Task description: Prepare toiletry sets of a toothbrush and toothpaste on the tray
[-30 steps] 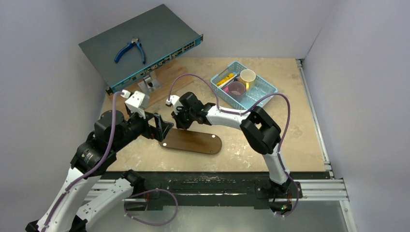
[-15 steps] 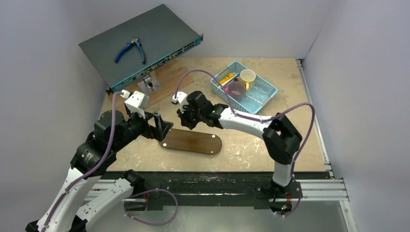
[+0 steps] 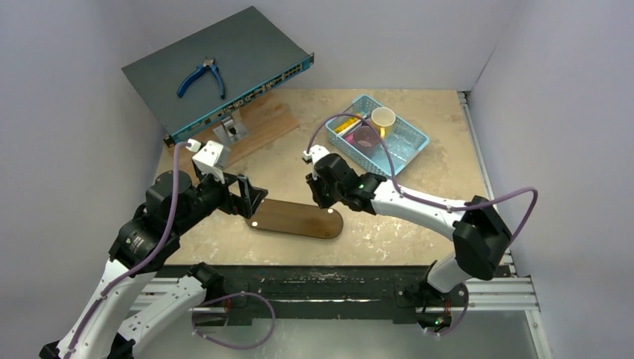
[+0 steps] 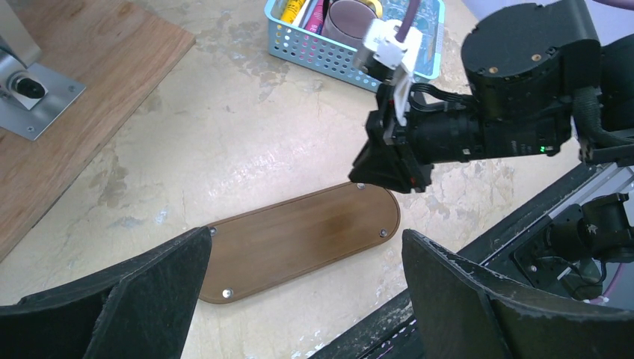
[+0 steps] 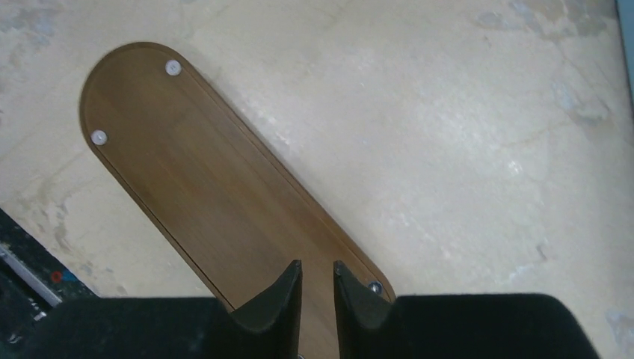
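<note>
Just under the right claw (image 5: 315,268) lies the tray (image 5: 202,179).

I work in a robotics lab, in a test cell rather than any home. Plain grey walls (image 3: 67,112) box in a scuffed beige table (image 3: 448,149) on three sides. My arms (image 3: 419,203) are bolted to a metal rail (image 3: 493,302) at its near edge, with purple cables (image 3: 175,172) looping off them. A rack unit (image 3: 224,60) (ports along its front) sits tilted at the far left corner, blue pliers (image 3: 200,78) lying on top. The tray (image 3: 299,218) and a basket (image 3: 415,146) of cups are the homely bits among this gear.
</note>
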Motion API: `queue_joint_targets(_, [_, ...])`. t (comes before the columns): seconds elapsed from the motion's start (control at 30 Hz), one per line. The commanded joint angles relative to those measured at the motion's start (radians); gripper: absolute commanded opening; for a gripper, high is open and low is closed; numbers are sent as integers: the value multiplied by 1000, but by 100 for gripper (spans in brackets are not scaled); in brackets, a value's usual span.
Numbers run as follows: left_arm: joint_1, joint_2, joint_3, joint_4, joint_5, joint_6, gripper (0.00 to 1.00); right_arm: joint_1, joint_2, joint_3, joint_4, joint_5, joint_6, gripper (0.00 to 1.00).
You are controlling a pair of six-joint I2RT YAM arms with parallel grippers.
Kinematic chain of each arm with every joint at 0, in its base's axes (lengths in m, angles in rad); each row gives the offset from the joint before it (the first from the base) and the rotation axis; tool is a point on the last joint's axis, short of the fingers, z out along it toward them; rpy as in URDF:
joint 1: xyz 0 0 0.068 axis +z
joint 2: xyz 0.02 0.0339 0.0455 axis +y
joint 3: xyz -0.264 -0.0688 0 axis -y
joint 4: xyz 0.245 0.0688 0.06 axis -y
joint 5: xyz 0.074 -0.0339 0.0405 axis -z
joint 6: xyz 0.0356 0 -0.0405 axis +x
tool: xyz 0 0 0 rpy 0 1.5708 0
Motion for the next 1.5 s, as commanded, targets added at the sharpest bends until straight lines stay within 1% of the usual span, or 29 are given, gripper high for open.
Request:
queue_joint_targets(0.0, [-1, -1, -2, 17, 0, 22, 98, 1, -110, -78, -85, 115, 138, 28])
queue_joint_targets(0.03, [0, -3, -3, 16, 1, 21, 98, 1, -130, -97, -97, 123, 159, 33])
queue_joint_targets(0.13, [-1, -2, -2, 17, 4, 19, 98, 1, -171, -141, -136, 151, 214, 42])
queue_joint_targets(0.23, [-1, 0, -1, 17, 8, 20, 98, 0, -198, -179, -170, 170, 275, 47])
queue_joint_targets(0.33, [0, 0, -1, 16, 11, 20, 98, 0, -218, -218, -180, 167, 319, 49])
queue_joint_targets(0.53, [-1, 3, -1, 17, 9, 20, 98, 0, -235, -260, -200, 169, 380, 50])
queue_joint_targets(0.73, [0, 2, -1, 15, 9, 20, 98, 0, -204, -280, -186, 160, 413, 49])
queue_joint_targets(0.97, [-1, 2, -1, 15, 9, 22, 98, 0, -160, -278, -151, 155, 424, 48])
queue_joint_targets(1.47, [0, -6, 1, 13, 6, 22, 98, 0, -95, -281, -162, 216, 440, 46])
